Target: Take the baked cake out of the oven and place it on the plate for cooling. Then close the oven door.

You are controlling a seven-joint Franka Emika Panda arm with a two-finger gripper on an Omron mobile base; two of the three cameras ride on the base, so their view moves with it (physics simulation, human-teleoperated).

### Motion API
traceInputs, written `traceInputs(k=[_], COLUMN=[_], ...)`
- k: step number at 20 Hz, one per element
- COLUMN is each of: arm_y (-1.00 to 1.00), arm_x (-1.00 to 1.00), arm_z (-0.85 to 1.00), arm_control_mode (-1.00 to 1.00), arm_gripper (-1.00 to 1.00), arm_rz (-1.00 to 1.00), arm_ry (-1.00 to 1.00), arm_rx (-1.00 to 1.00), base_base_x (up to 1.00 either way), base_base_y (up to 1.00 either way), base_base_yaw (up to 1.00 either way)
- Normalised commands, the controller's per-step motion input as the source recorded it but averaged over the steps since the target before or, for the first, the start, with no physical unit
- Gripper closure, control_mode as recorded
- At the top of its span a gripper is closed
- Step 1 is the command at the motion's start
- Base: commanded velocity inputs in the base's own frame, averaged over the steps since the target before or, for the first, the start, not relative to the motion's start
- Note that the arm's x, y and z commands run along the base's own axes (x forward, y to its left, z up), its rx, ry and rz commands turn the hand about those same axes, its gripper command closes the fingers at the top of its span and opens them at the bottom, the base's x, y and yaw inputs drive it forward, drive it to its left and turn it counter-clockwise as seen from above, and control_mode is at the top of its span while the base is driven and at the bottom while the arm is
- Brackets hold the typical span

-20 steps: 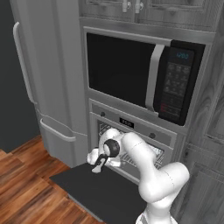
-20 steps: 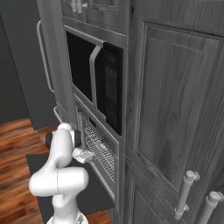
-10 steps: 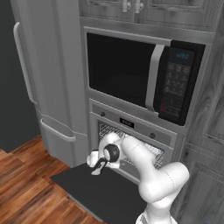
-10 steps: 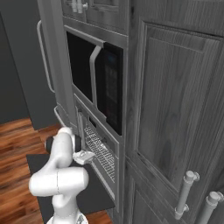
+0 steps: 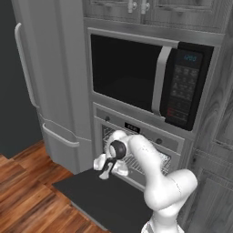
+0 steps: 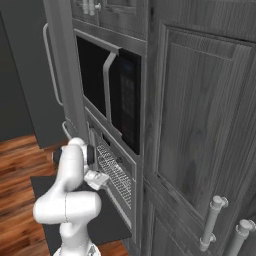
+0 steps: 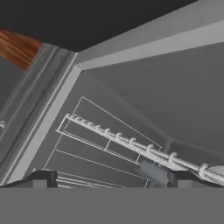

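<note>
Oven door: wide dark-glass oven door (image 5: pixel 98 195) lies dropped flat, giving access.
Gripper: two-finger gripper (image 5: pixel 106 172) spread wide, empty, aimed at silver wire rack (image 7: pixel 118 144).

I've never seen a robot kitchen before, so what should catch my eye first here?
The white arm bends down toward the grey wall oven, whose dark-glass door lies dropped open and flat. Its open gripper hangs just before the wire racks. Above sits a big black microwave.
</note>
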Motion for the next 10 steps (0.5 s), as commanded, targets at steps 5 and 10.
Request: traceInputs(k=[5,10], arm_y=[-0.33,-0.09], arm_x=[-0.9,-0.3], arm_z=[0.0,0.08], arm_control_mode=[-1.0,-1.0], arm_gripper=[-1.0,-1.0], arm_rz=[0.33,0.24], arm_ry=[-0.29,-0.25], arm_rx=[0.25,0.19], base_base_x=[0.0,0.0], base_base_y=[0.0,0.0], base_base_yaw=[0.0,0.0])
